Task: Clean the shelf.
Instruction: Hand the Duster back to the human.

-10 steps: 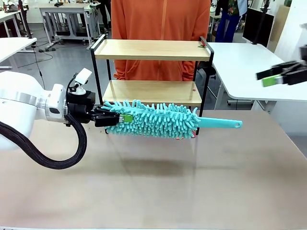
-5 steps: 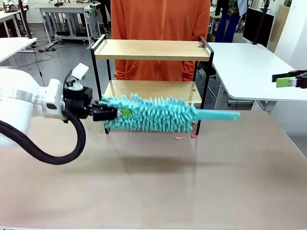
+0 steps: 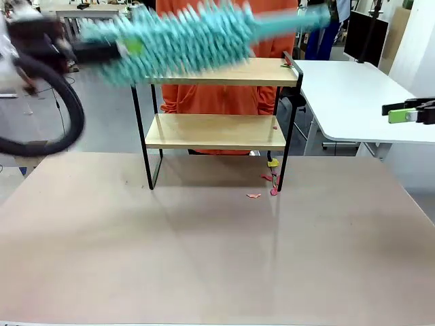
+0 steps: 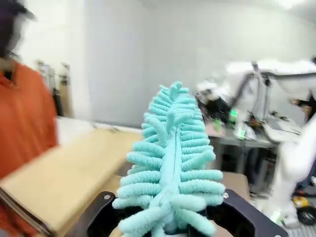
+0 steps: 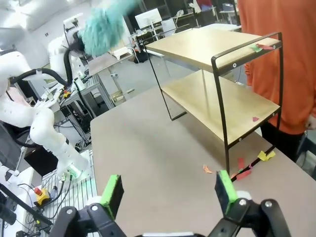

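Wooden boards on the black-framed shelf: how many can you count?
2. The top light wooden board lies under the raised teal fluffy duster; the lower wooden board sits beneath it.

Left gripper [image 3: 112, 49] raised, jaws clamped; right gripper [image 5: 168, 192] jaws apart.

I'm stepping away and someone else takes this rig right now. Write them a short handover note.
Left hand: shut on the teal duster, raised above the shelf's top board, motion-blurred.
Right hand: open, holding nothing, off to the right side, apart from the shelf.
Shelf: standing at the table's far edge, a person in orange behind it.
Done: paper scraps lie on the table by the shelf's right front leg.
Left: small scraps sit on the top board's right corner, and one on the lower board.
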`<control>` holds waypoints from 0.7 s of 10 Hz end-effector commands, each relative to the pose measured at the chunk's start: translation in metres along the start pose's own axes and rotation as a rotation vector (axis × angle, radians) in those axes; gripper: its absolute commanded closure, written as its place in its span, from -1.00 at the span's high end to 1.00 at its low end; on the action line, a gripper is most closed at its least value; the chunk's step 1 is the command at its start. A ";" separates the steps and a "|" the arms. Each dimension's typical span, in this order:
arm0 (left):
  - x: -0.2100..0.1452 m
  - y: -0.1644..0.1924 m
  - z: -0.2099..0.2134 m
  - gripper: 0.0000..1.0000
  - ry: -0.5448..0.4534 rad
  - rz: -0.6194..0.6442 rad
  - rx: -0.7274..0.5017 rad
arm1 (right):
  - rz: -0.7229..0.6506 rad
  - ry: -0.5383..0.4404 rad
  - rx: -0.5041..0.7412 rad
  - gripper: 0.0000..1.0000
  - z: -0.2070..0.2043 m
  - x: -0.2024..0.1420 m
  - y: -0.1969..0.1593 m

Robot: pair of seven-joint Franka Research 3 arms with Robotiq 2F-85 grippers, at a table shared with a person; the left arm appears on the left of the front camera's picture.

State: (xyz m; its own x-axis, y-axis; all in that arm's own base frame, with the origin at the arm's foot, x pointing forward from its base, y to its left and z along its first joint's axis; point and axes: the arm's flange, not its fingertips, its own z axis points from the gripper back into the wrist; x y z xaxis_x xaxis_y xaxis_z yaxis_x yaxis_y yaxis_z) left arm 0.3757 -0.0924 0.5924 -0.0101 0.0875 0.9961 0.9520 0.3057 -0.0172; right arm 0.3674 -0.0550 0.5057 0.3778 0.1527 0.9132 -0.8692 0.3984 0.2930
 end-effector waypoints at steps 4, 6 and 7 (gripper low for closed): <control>0.048 0.038 0.096 -0.63 -0.061 -0.091 0.827 | 0.002 0.004 0.009 1.00 0.003 0.003 -0.002; 0.018 0.066 0.120 -0.63 -0.037 0.013 0.930 | 0.002 0.004 0.009 1.00 0.003 0.003 -0.002; -0.004 0.076 0.130 -0.63 -0.006 0.028 1.006 | 0.002 0.004 0.009 1.00 0.003 0.003 -0.002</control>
State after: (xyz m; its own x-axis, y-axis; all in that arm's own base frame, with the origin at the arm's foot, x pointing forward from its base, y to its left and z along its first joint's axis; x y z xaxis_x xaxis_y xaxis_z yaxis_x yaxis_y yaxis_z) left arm 0.3901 0.0659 0.5855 0.0226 0.1056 0.9942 0.2888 0.9513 -0.1076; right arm 0.3681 -0.0556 0.5057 0.3797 0.1537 0.9123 -0.8685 0.3990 0.2942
